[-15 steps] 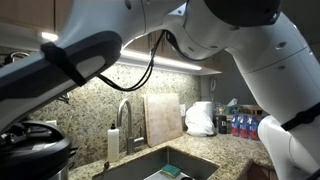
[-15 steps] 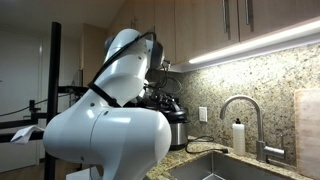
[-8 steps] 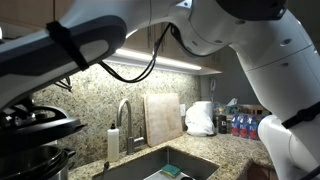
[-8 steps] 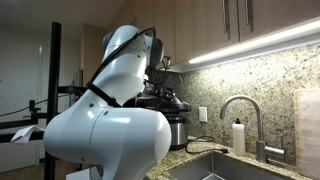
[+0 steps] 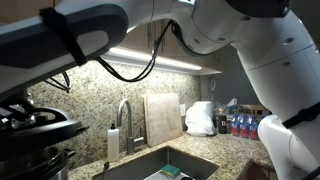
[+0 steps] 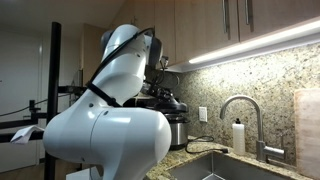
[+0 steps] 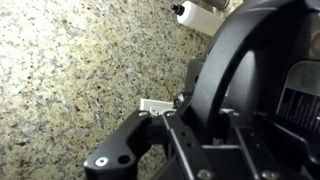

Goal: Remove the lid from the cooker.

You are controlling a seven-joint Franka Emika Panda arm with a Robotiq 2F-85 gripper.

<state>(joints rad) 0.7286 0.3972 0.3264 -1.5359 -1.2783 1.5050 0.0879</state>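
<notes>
Lid [image 5: 48,128] lifted since a second ago, now hanging clear above cooker [image 5: 45,161] | tool [image 5: 28,117] clenched on it | removal nearly done; set-down on counter [image 5: 232,150] remains

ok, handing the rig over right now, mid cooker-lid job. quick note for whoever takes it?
Gripper: jaws closed on the lid, judging by the lid hanging in the air; the grasp itself is hard to see.
Lid: raised above the cooker, off its rim, in both exterior views.
Done: lid lifted off.
Left: carry it clear of the cooker and set it down.
</notes>
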